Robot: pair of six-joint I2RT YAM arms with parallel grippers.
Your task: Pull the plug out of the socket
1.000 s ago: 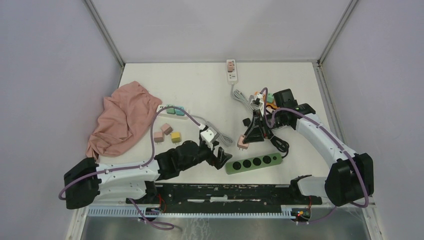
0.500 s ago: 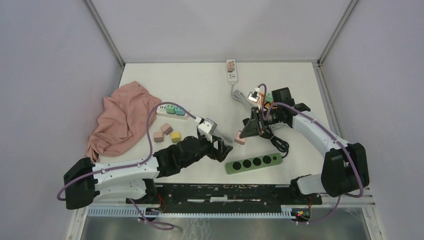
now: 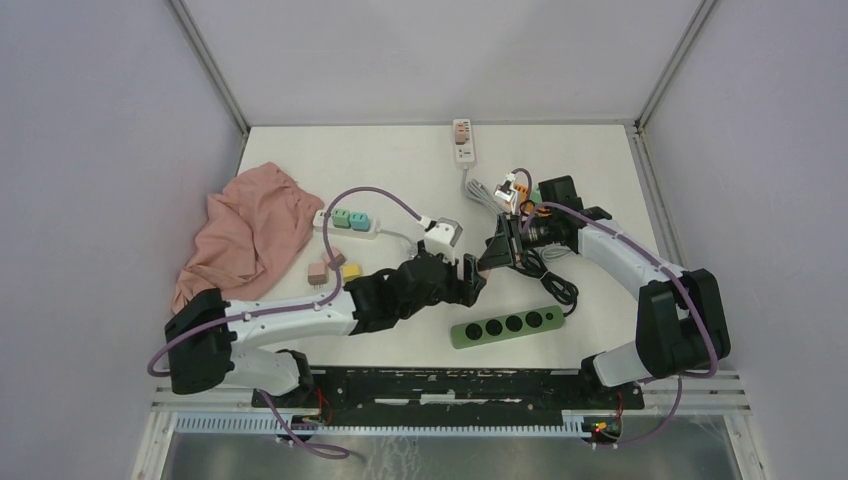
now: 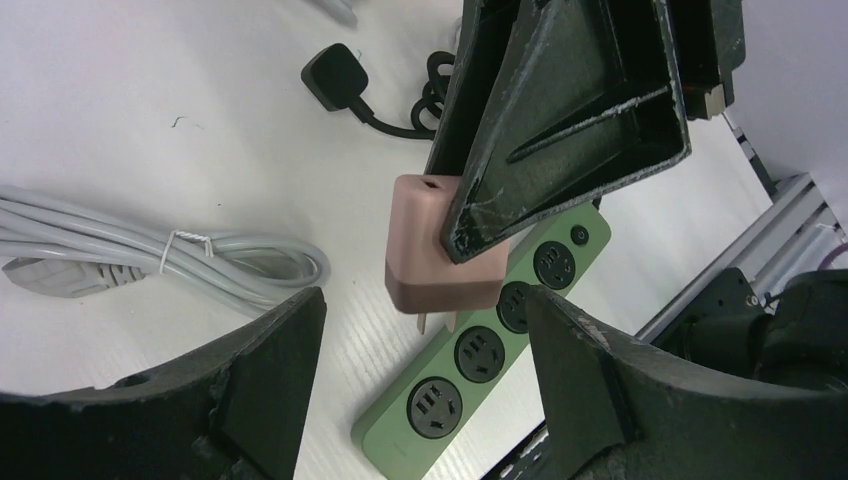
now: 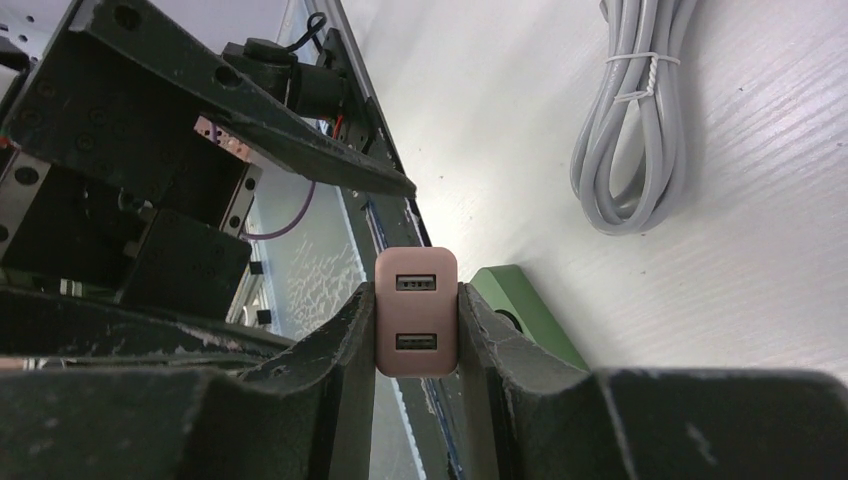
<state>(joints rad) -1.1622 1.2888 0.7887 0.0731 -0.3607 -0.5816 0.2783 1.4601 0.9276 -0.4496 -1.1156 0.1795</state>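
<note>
2 arms meet tip to tip: left gripper spread wide, right gripper clamped.

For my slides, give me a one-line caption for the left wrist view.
A pink plug pinched in the right fingers, prongs free of the green power strip, framed by the open left fingers.

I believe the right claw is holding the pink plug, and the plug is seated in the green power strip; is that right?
Not quite. The right claw does hold the pink plug, but the plug is not seated in the green power strip: the left wrist view shows its prongs bare in the air above the strip.
</note>
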